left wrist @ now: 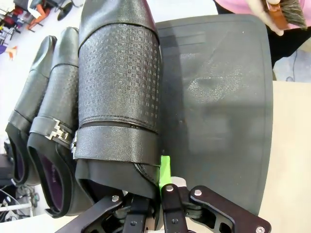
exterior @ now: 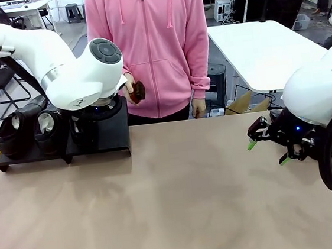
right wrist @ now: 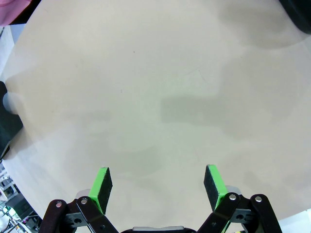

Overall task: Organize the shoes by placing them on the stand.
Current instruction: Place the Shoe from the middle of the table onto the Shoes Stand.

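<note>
Worktop: tan; the stand sits at its far-left corner.
Person: pink hoodie, standing behind the stand.
Stand: two matte black platforms, side by side.
Right arm: letters "RAN" legible; well right of the stand.
Two shoes: glossy black, on the stand's left platform.
Third shoe: grid-embossed, on the stand's right platform, against its left edge.
Left end effector: narrow, pinching the third shoe's heel rim.
Right end effector: wide, holding nothing.
Brush: in the person's hand, behind the stand.
</note>
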You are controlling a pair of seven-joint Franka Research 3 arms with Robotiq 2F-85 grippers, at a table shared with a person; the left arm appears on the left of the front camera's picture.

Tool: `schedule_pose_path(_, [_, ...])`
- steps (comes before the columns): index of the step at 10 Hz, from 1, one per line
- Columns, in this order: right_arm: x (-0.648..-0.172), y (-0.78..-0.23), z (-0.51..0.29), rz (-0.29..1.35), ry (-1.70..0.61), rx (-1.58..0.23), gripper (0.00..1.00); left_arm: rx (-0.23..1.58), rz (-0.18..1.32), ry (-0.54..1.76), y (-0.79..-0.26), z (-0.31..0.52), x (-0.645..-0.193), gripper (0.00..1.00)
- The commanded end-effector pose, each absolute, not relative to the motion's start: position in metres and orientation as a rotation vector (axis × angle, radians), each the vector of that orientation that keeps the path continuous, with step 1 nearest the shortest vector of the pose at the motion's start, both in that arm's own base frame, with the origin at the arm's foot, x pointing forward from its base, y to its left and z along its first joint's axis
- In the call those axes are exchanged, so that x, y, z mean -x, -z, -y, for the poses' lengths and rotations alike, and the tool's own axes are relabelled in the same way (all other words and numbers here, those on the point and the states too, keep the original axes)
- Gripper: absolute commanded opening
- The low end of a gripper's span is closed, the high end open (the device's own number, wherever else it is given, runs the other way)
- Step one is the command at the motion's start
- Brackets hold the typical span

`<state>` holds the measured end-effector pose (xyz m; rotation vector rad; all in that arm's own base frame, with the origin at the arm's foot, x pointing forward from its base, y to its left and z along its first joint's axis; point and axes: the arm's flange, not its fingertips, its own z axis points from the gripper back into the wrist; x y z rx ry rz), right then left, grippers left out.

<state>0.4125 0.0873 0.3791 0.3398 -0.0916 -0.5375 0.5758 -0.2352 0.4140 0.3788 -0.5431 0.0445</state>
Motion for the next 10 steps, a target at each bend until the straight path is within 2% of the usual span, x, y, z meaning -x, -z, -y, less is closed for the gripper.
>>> schedule_pose_path(1, [-0.413, -0.379, -0.087, 0.099, 0.532, -0.335, 1.00, -0.368, 0.534, -0.015, -0.419, 0.229, -0.576, 0.00])
schedule_pose_path(4, [-0.413, -0.379, -0.087, 0.099, 0.532, -0.335, 1.00, -0.369, 0.501, -0.003, -0.415, 0.226, -0.576, 0.03])
schedule_pose_path(8, [-0.413, -0.379, -0.087, 0.099, 0.532, -0.335, 1.00, -0.367, 0.487, -0.033, -0.407, 0.222, -0.579, 0.78])
schedule_pose_path(9, [-0.413, -0.379, -0.087, 0.099, 0.532, -0.335, 1.00, -0.368, 0.492, -0.041, -0.407, 0.222, -0.579, 0.93])
schedule_pose_path(10, [-0.413, -0.379, -0.087, 0.099, 0.532, -0.335, 1.00, -0.369, 0.508, -0.055, -0.411, 0.222, -0.576, 0.93])
